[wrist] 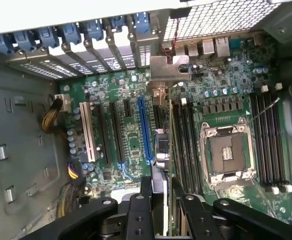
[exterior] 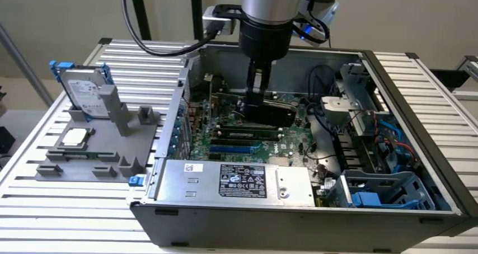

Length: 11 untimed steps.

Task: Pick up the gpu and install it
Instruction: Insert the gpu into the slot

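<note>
My gripper (exterior: 256, 97) reaches down into the open computer case (exterior: 418, 153), shut on the gpu (exterior: 273, 115), a dark flat card held on edge low over the green motherboard (exterior: 239, 139). In the wrist view the gpu (wrist: 162, 150) is seen edge-on between my fingers (wrist: 147, 197). Its silver bracket (wrist: 168, 67) points at the rear slot covers (wrist: 115, 47). The card runs parallel to the long blue slot (wrist: 144, 127), just to the side of it toward the CPU socket (wrist: 228, 152). I cannot tell whether its lower edge touches a slot.
Outside the case, at the exterior view's left, a grey fixture (exterior: 104, 150) holds the silver hard drive with blue rails (exterior: 84, 90) and the small square CPU chip (exterior: 77, 136). The power supply (exterior: 232, 181), cable bundles (exterior: 328, 114) and a blue drive cage (exterior: 381, 192) crowd the case.
</note>
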Each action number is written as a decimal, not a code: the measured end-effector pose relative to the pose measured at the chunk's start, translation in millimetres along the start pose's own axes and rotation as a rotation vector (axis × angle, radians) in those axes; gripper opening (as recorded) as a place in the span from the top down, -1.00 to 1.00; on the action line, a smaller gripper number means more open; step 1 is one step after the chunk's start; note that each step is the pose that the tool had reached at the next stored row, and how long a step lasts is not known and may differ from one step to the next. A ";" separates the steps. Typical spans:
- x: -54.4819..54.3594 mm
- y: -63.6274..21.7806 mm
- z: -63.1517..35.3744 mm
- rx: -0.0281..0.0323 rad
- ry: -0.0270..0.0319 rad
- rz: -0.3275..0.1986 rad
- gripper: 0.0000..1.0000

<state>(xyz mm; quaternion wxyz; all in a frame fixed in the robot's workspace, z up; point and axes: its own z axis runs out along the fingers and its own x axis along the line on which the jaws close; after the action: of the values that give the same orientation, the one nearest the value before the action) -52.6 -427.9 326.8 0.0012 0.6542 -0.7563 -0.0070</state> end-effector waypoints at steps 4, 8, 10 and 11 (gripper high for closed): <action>1.5 2.3 3.3 -0.0010 -0.0073 -0.041 1.00; 9.2 5.6 6.5 -0.0020 -0.0147 -0.052 1.00; 14.7 6.7 8.1 -0.0024 -0.0177 -0.054 1.00; 17.7 7.1 9.2 -0.0026 -0.0196 -0.055 1.00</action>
<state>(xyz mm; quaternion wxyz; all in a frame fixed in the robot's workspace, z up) -62.3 -444.3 317.5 -0.0056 0.6746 -0.7381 -0.0144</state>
